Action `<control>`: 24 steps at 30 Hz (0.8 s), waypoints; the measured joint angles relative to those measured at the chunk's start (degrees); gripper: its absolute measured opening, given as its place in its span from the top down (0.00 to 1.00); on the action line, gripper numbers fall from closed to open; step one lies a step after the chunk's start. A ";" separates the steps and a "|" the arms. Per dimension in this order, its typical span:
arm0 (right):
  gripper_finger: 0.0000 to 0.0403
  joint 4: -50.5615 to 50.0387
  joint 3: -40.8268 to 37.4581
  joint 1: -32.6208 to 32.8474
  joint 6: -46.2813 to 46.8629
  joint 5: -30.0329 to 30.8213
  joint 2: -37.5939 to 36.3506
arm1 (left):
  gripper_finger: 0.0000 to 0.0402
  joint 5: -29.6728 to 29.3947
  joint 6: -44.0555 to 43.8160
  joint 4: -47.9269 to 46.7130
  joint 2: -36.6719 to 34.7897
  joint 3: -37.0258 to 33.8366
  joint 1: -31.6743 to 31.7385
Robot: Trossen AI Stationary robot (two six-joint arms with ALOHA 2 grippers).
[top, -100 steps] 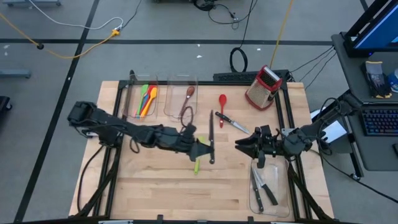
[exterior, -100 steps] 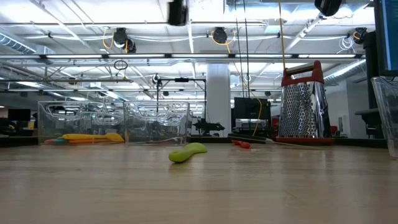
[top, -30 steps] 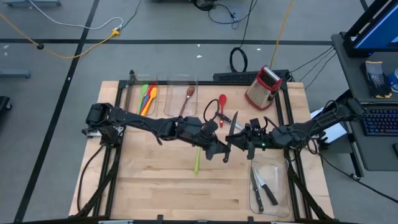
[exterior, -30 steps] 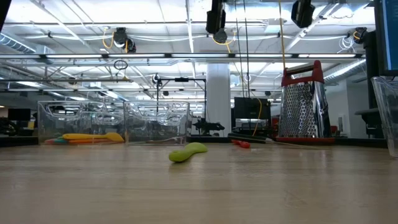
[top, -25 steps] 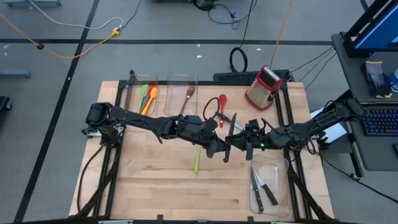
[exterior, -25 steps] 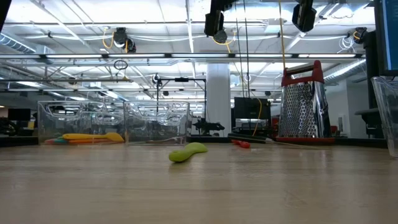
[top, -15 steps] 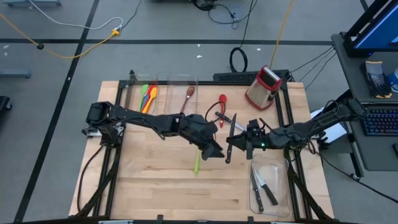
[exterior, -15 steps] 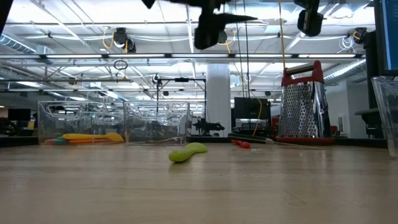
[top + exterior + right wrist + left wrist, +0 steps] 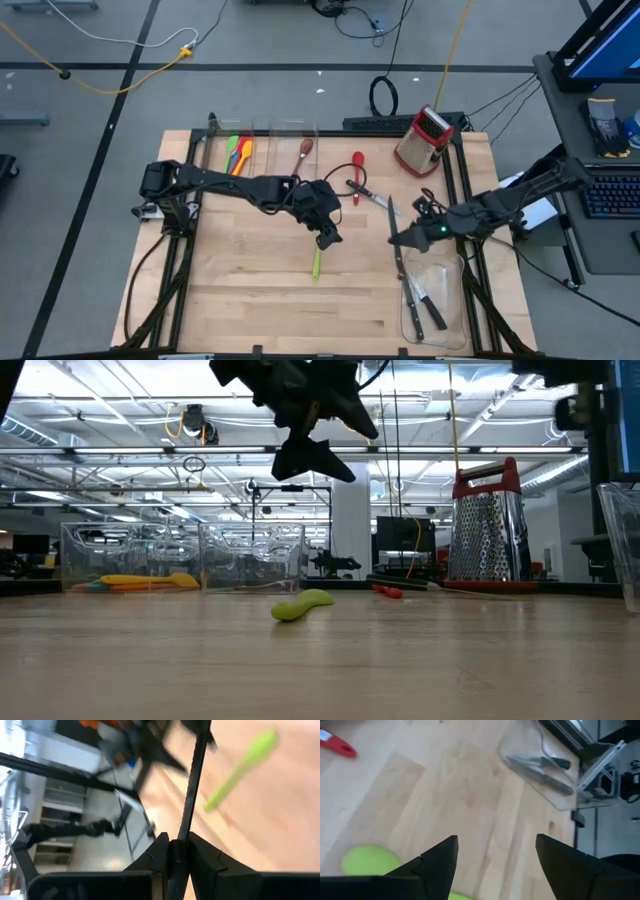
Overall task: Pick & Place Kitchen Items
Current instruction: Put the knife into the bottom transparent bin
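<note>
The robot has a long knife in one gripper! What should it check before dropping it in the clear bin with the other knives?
1. Right gripper shut on the knife: ok.
2. Left gripper open and holding nothing: ok.
3. Left gripper away from the knife, over the green spatula: ok.
4. Knife over the bin: not ok, it hangs by the bin's edge.
5. Room in the bin beside the two knives: ok.
6. Knife's height above the table: high, well clear of it.
</note>
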 joint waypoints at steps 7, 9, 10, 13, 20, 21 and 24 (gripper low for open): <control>0.90 -9.55 0.00 4.11 14.49 -11.26 -3.17 | 0.35 -0.53 1.32 0.37 0.00 0.00 2.20; 0.90 -9.53 0.00 5.61 18.12 -13.84 -3.36 | 0.35 -0.53 1.93 0.48 0.00 0.00 2.79; 0.90 -9.48 0.00 6.42 19.88 -14.73 -3.36 | 0.35 -0.52 2.32 0.72 0.00 0.00 3.11; 0.90 -9.98 0.00 9.67 25.08 -16.12 -3.03 | 0.35 -0.53 3.25 2.14 0.00 0.00 3.92; 0.90 -12.12 0.00 19.26 38.45 -16.06 -0.05 | 0.35 -1.32 4.76 6.02 0.00 0.00 4.92; 0.90 -12.40 0.00 20.45 40.08 -15.94 0.66 | 0.35 -1.43 5.18 6.52 0.00 0.00 5.09; 0.90 -13.43 0.02 23.65 44.61 -15.19 3.15 | 0.35 -1.63 6.33 8.03 0.00 0.00 5.40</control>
